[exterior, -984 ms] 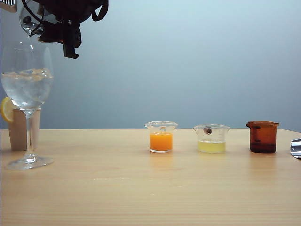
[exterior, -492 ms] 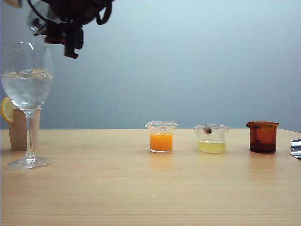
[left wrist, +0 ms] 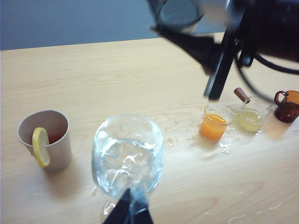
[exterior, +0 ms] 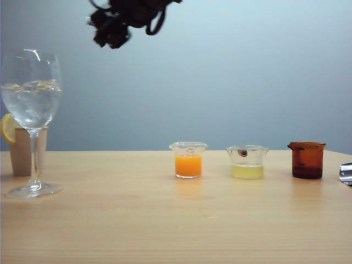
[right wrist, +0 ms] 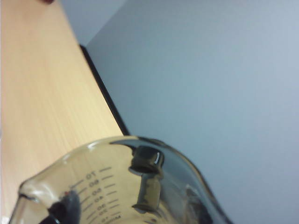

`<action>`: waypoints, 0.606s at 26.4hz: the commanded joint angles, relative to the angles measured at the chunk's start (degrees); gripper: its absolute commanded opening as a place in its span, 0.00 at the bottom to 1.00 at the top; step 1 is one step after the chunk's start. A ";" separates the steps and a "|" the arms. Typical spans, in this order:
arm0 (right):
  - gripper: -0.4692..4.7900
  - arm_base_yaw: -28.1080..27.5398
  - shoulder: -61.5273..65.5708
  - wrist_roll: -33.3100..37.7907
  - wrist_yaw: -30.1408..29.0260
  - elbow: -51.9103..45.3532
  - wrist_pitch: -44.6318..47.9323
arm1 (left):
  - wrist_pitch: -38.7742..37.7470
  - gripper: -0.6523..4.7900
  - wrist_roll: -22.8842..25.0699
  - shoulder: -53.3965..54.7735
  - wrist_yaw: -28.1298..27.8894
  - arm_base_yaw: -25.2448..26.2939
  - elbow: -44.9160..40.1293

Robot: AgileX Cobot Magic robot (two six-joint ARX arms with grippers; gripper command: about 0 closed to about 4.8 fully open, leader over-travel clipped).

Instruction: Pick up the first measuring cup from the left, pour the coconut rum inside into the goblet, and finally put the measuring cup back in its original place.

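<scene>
The goblet [exterior: 31, 104] stands at the table's far left, holding clear liquid and ice; the left wrist view looks down into the goblet [left wrist: 127, 154]. My right gripper [exterior: 111, 33] hangs high above the table, right of the goblet, shut on the measuring cup [right wrist: 117, 186]. The tinted cup's markings and handle show at the bottom of the right wrist view, with dark fingers [right wrist: 65, 210] on its wall. No coconut rum shows inside it. The left wrist view shows the measuring cup [left wrist: 180, 11] by the frame's edge. My left gripper [left wrist: 132, 210] hovers over the goblet, tips together, holding nothing.
Three small cups stand in a row at mid-right: orange liquid [exterior: 188, 159], pale yellow liquid [exterior: 247, 162], amber-brown cup [exterior: 307, 160]. A paper cup with a lemon slice [exterior: 22, 149] stands behind the goblet. A metal object [exterior: 346, 173] lies at the right edge. Spilled drops [left wrist: 187, 140] wet the table.
My right gripper has swung to the right, away from above the goblet, and rolled the measuring cup back from its tilt. The left gripper and goblet have not moved.
</scene>
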 commanded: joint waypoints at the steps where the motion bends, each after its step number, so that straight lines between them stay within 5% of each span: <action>1: 0.09 -2.19 -0.52 14.40 -0.04 0.11 1.97 | 0.55 0.11 0.04 -0.09 0.00 -0.04 0.59; 16: 0.09 -3.30 -0.59 32.70 -1.49 -14.97 19.02 | 0.57 0.11 0.24 0.07 -0.31 -0.02 0.59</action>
